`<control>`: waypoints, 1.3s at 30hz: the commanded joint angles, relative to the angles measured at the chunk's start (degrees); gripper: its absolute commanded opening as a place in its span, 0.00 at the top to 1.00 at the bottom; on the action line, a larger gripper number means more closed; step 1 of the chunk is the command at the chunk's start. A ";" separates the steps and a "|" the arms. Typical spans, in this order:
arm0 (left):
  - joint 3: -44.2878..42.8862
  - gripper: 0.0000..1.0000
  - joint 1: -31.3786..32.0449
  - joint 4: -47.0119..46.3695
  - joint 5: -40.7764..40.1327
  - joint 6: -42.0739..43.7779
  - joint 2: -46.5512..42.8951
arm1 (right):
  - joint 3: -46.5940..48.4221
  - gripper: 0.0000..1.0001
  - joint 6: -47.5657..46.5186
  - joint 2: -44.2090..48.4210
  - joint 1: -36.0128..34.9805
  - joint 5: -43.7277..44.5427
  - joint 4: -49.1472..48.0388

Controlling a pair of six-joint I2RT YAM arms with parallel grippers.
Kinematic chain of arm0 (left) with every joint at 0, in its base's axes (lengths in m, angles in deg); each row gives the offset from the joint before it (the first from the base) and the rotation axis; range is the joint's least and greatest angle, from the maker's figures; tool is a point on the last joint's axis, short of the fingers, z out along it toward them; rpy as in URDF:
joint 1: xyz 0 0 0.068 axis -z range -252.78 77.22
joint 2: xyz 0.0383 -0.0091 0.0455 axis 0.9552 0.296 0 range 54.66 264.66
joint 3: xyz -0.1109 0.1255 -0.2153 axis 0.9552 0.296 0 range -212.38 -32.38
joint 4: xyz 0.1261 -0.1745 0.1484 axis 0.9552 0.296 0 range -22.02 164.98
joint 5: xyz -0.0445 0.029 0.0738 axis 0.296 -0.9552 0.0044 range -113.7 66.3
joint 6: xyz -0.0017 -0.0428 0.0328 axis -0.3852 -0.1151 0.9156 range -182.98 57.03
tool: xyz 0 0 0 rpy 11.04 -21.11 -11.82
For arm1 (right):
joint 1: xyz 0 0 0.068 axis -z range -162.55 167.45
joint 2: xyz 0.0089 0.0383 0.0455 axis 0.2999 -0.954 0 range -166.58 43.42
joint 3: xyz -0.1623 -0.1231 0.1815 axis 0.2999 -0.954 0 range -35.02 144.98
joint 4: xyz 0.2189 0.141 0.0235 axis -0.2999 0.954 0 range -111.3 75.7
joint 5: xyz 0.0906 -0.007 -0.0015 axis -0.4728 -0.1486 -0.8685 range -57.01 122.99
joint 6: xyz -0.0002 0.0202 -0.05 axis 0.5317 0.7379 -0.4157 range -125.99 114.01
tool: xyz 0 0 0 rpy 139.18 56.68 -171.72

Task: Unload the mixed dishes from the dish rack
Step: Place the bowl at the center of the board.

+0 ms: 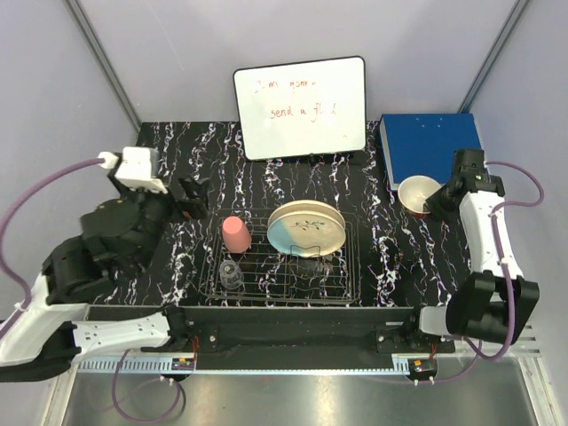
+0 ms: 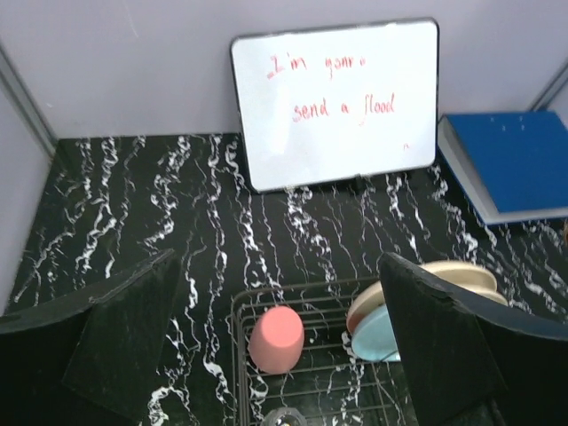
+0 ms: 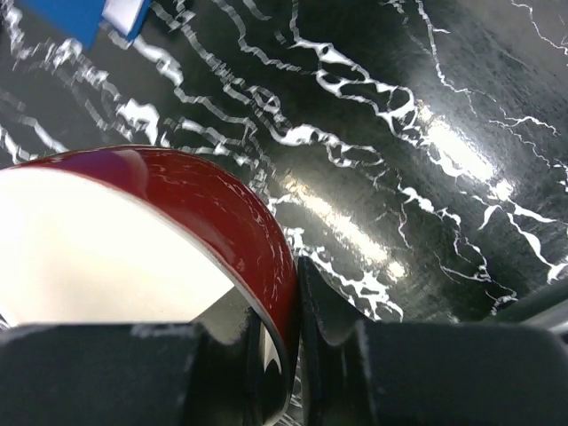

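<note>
Two arms: the right arm [image 1: 484, 226] reaches far right, jaws clenched on the rim of the bowl [image 1: 417, 191], well apart from the rack [image 1: 275, 282]. The left arm [image 1: 124, 226] crouches left of the rack, jaws spread wide.

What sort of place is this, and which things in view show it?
Probably a robot test booth, not a home kitchen: a left arm and right arm bolted side by side, plain grey panel walls, and a dish rack with a whiteboard propped behind it.

Top view looks down; left wrist shares the dish rack [image 1: 277, 277].
</note>
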 commanded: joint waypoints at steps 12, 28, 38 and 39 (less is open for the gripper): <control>13.53 0.01 -0.14 -4.41 5.86 -9.59 -2.20 | -8.30 1.00 6.30 -10.98 12.94 -5.85 -22.28; 17.32 0.01 -0.14 -4.58 5.25 -11.26 -2.20 | -4.43 1.00 6.13 -21.53 14.09 2.93 -23.78; 18.20 0.01 -0.14 -4.50 4.90 -10.99 -1.76 | -0.57 0.98 4.81 -28.03 14.18 3.55 -22.55; 18.20 0.01 -0.05 -4.50 4.81 -10.99 -1.76 | -0.48 0.95 4.72 -28.21 14.18 2.85 -22.29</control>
